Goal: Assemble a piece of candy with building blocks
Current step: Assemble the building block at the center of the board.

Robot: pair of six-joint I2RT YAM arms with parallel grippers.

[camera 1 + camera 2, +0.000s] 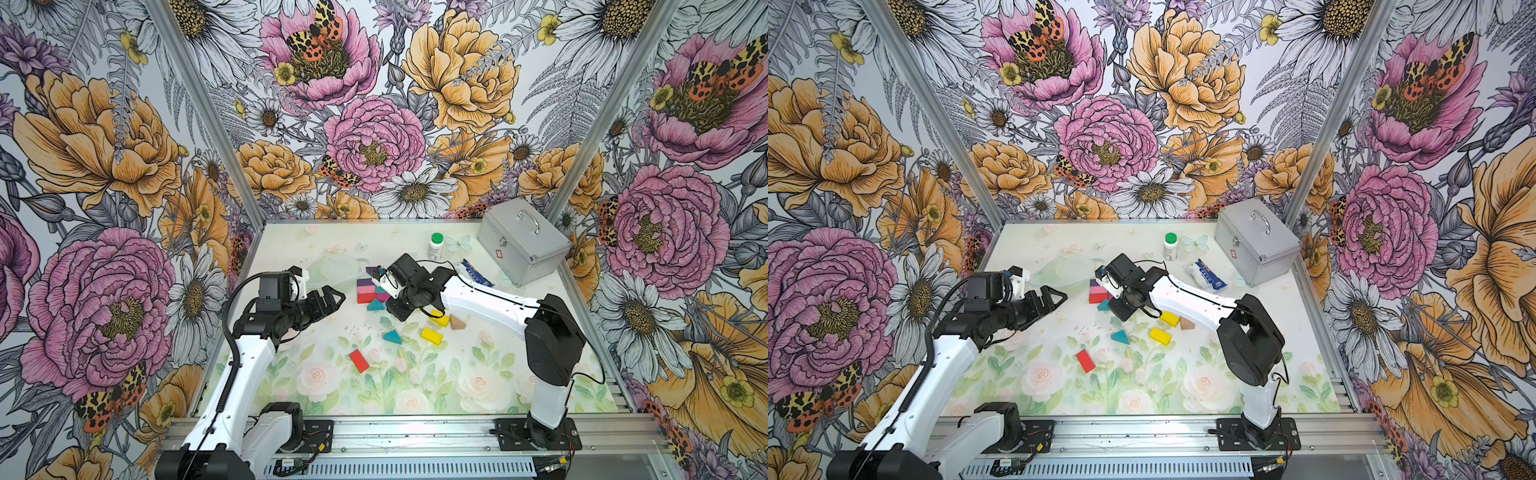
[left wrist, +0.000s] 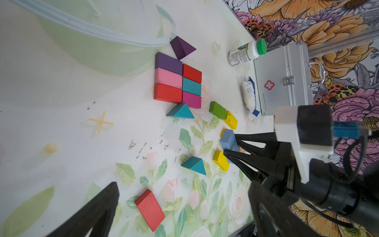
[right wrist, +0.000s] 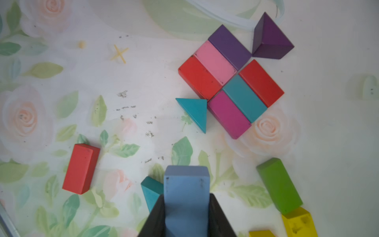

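Six building blocks (image 3: 229,82), purple, pink, red, red, teal and magenta rectangles, lie packed together flat on the mat; they are also in the left wrist view (image 2: 178,82) and a top view (image 1: 368,291). A purple triangle (image 3: 270,39) lies at one end and a teal triangle (image 3: 194,111) at the other. My right gripper (image 3: 186,215) is shut on a light blue block (image 3: 186,190), held above the mat near the loose blocks. My left gripper (image 1: 332,297) hangs open and empty to the left of the cluster. Loose blocks include a red rectangle (image 1: 359,360), a teal triangle (image 1: 392,336), three yellow ones (image 1: 432,336), a tan triangle (image 1: 457,322) and a green one (image 3: 279,184).
A white bottle with a green cap (image 1: 435,246) stands at the back. A silver case (image 1: 521,239) fills the back right corner, with a blue-and-white packet (image 1: 476,272) in front of it. A clear plastic dish (image 1: 336,268) lies behind the block cluster.
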